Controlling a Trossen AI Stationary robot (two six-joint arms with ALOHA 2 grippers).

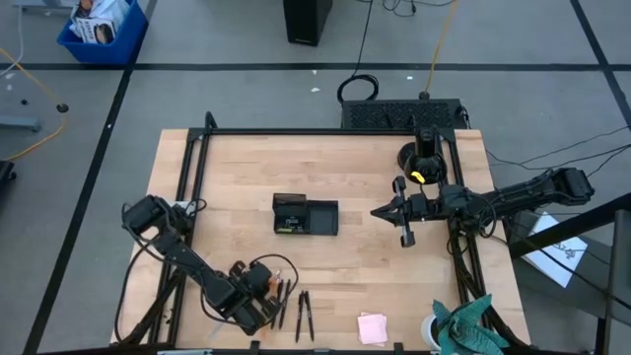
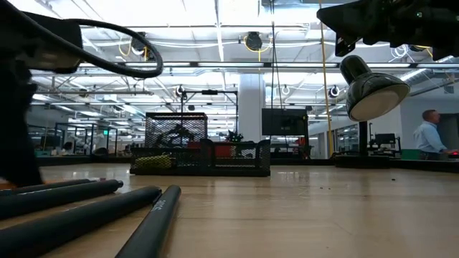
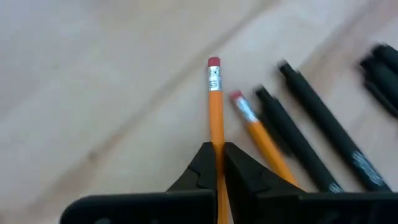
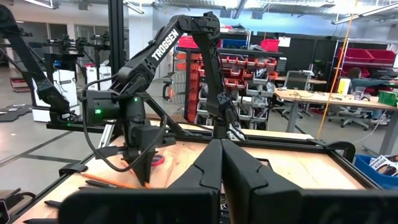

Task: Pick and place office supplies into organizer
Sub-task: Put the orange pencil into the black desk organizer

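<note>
Left end effector (image 3: 219,163) low at table, clamping orange pencil (image 3: 215,106).

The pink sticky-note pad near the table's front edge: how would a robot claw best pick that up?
Probably from straight above, pinching two opposite edges. The sticky-note pad lies flat on the table, square and thin, with bare wood on every side, so the fingers have room to drop beside it. Its low height leaves little to grip, so they would need to reach almost to the wood.

Orange pencil (image 3: 215,118) pinched between left tool (image 3: 219,163) tips; second pencil (image 3: 260,138), black pens (image 3: 323,127) alongside; black organizer (image 1: 306,215) mid-table
</note>
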